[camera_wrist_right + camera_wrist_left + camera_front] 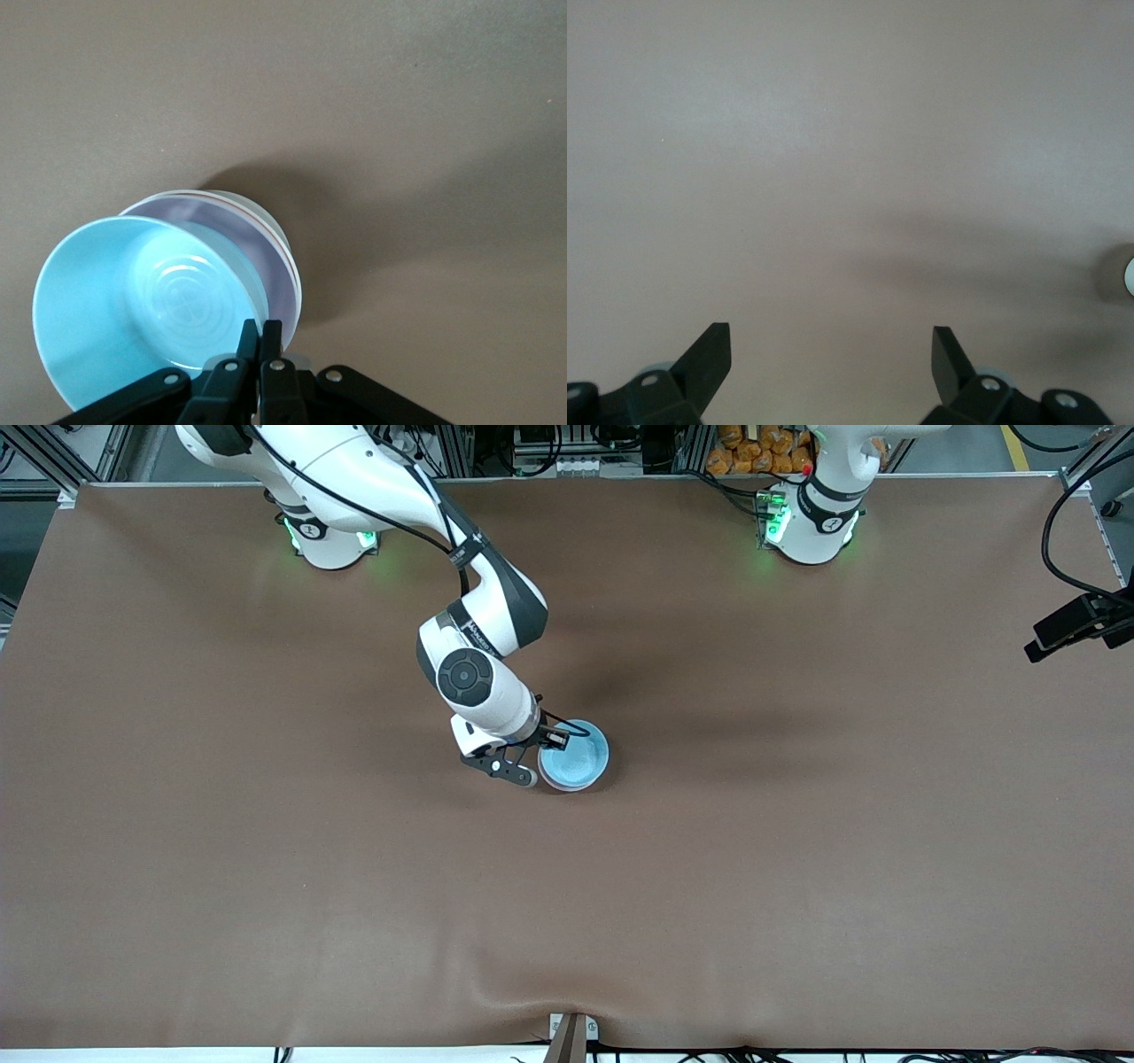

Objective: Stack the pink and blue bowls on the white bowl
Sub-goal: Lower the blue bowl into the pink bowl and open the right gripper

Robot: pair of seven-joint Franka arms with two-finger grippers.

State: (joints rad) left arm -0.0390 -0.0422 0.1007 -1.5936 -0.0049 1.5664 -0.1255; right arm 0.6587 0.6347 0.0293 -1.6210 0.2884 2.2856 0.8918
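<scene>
The light blue bowl point(574, 755) is at the middle of the table; the right wrist view shows the blue bowl point(115, 301) tilted. My right gripper point(542, 758) is shut on its rim, and in the right wrist view the gripper point(260, 329) pinches that rim between closed fingers. Under the blue bowl sits the pale pink bowl point(276, 266), nested in the white bowl point(237, 200); only their rims and a strip of wall show. My left gripper point(831, 341) is open and empty over bare table; it is at the right edge of the front view, and the left arm waits.
A brown mat point(797, 850) covers the whole table. My black left gripper hangs at the left arm's end. A small bracket point(571, 1036) sits at the table edge nearest the front camera.
</scene>
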